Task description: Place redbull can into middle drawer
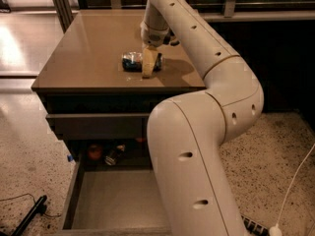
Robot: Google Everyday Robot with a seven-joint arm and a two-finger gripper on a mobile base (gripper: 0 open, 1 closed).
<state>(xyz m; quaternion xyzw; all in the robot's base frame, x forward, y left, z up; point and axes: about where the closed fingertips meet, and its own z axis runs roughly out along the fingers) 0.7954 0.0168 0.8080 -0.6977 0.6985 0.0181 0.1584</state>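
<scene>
**A:** ok so where's the redbull can (132, 62) at?

**B:** lying on its side on the brown surface (93, 38), toward the front edge, long axis running left to right. looks dark blue and silver from here.

**A:** and the pincer?

**B:** the pincer (148, 67) drops straight down onto the middle of the can. its yellowish part sits in front of the can and hides the centre, so the can pokes out on both sides of it. honestly can't tell if it's pinching the can or just spread around it.

**A:** what about the drawer?

**B:** the middle drawer (74, 191) is pulled way out at the bottom, with a flat grey floor and low walls. the can is well apart from it, up on top. the big white arm (197, 156) covers the drawer's right side. the upper drawer (93, 124) above it is closed.

**A:** anything else around?

**B:** at the back end of the open drawer there's a round orange-red thing (94, 151), and just right of it a dark bottle (114, 155) lying at a slant. can't tell if they're in the drawer or behind it. there's also a white cable (295, 181) on the speckled floor (275, 146) at right.
</scene>
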